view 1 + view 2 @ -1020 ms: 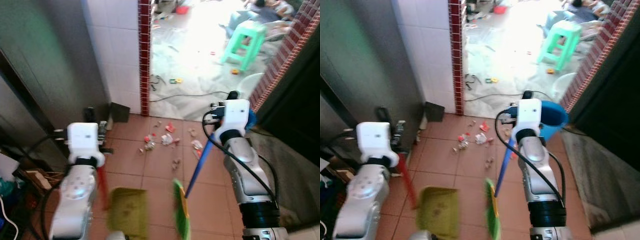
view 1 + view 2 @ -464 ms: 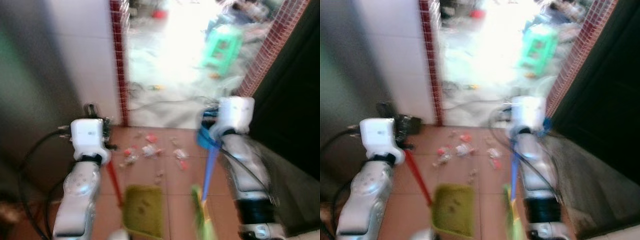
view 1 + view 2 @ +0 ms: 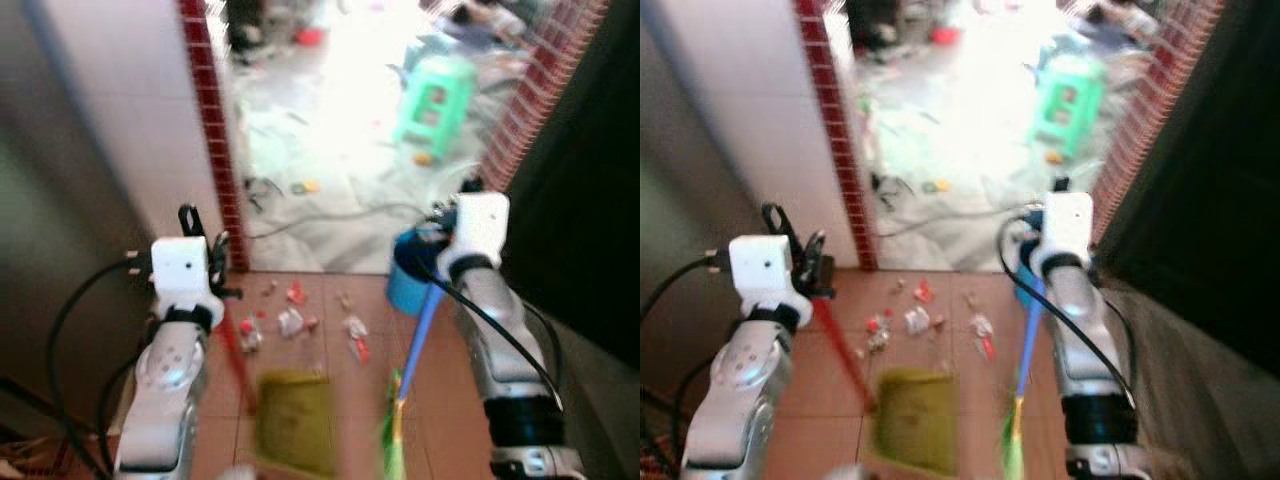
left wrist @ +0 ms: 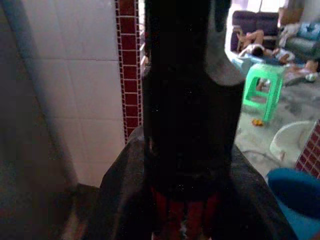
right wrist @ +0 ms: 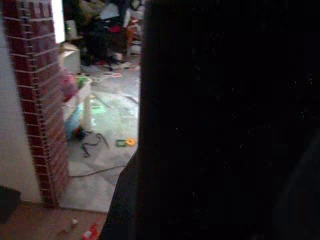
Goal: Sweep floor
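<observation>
Scraps of litter (image 3: 292, 320) lie scattered on the terracotta tiles just inside a doorway. My left gripper (image 3: 203, 228) is shut on the red handle (image 3: 238, 362) of an olive-green dustpan (image 3: 293, 422), which hangs low just behind the litter. In the left wrist view the red handle (image 4: 185, 216) sits at the base of the dark fingers (image 4: 187, 100). My right gripper (image 3: 447, 212) is shut on the blue handle (image 3: 420, 330) of a broom. Its green bristles (image 3: 390, 440) are down beside the dustpan, to its right. The picture is blurred.
A blue bucket (image 3: 408, 278) stands by the right arm at the threshold. A red brick pillar (image 3: 208, 130) and a white tiled wall bound the left, a brick wall (image 3: 545, 90) and dark doorway the right. Beyond lie a cable (image 3: 330, 218), a green stool (image 3: 436, 92) and more debris.
The whole view has swung and drawn nearer the doorway, so the camera moved. The litter now lies directly ahead of the dustpan. Both grippers keep their hold.
</observation>
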`<state>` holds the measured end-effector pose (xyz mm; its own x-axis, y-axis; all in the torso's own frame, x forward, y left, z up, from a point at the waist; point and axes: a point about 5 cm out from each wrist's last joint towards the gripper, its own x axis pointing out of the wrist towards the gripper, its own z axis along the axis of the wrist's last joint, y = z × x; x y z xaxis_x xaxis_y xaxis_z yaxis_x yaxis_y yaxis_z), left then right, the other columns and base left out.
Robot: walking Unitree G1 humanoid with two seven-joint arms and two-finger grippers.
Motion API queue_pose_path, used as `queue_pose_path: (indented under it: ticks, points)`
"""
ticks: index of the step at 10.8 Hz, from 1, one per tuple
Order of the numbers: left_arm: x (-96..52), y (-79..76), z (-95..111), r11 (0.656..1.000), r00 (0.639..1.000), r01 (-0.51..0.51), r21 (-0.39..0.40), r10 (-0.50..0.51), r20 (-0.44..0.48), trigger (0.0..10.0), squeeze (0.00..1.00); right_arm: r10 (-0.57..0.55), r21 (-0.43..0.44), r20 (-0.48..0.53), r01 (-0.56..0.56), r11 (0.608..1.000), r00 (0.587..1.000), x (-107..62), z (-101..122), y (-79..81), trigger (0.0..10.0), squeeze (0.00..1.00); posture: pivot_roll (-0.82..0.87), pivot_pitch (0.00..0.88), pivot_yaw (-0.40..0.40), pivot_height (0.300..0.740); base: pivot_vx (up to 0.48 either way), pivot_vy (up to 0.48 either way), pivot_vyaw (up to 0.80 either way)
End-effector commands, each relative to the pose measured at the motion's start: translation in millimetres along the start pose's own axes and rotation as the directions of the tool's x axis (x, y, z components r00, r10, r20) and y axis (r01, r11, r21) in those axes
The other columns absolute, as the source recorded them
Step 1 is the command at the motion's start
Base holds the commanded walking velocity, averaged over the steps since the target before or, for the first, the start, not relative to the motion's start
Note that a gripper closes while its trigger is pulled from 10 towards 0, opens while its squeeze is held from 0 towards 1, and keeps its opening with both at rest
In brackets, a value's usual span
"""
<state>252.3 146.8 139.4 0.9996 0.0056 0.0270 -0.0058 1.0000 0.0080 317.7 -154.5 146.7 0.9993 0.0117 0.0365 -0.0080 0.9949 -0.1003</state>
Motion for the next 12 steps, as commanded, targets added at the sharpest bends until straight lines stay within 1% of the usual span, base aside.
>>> queue_pose_path:
  ticks: [1,6,7,8,9,10,11,12]
  points:
    - [1.9,5.7,16,0.999,0.997,-0.026,0.044,0.023,0.072,10.0,0.00,0.009,-0.012,0.071,-0.008,1.000,0.997,3.7,16,1.1,10.0,0.00,-0.02,0.006,-0.041,0.740,0.446,0.000,0.00]
    - [6.3,6.3,18,0.998,0.996,-0.034,0.053,0.030,0.080,10.0,0.00,0.012,-0.028,0.094,-0.009,1.000,0.996,7.3,20,3.7,10.0,0.00,-0.01,0.006,-0.037,0.740,0.440,0.000,0.00]
    - [7.8,5.2,17,0.995,0.995,-0.050,0.085,0.042,0.090,10.0,0.00,0.012,-0.025,0.097,-0.010,1.000,0.995,9.0,20,4.9,10.0,0.00,-0.01,0.000,-0.035,0.740,0.000,0.000,0.00]
    - [7.8,6.5,14,0.994,0.995,-0.066,0.087,0.058,0.083,10.0,0.00,0.014,-0.022,0.100,-0.012,1.000,0.995,9.4,19,5.9,10.0,0.00,-0.01,0.000,-0.036,0.740,0.000,0.000,0.00]
    - [8.1,14.0,13,0.982,0.988,-0.135,0.128,0.123,0.096,10.0,0.00,0.024,-0.050,0.100,-0.019,0.999,0.995,8.6,19,7.7,10.0,0.00,-0.01,0.003,-0.031,0.740,0.000,0.000,0.00]
    - [8.4,16.4,12,0.976,0.984,-0.161,0.147,0.147,0.101,10.0,0.00,0.032,-0.057,0.091,-0.027,0.998,0.995,8.1,16,8.0,10.0,0.00,-0.02,0.012,-0.034,0.740,0.000,0.000,0.00]
    - [9.3,16.9,8,0.971,0.982,-0.174,0.163,0.158,0.103,10.0,0.00,0.032,-0.048,0.086,-0.028,0.998,0.996,7.1,13,6.5,10.0,0.00,-0.01,0.014,-0.039,0.740,0.000,0.000,0.00]
    - [11.8,16.7,5,0.969,0.980,-0.188,0.161,0.173,0.103,10.0,0.00,0.046,-0.047,0.081,-0.042,0.998,0.996,7.4,11,7.5,10.0,0.00,-0.01,0.017,-0.042,0.740,0.000,0.000,0.00]
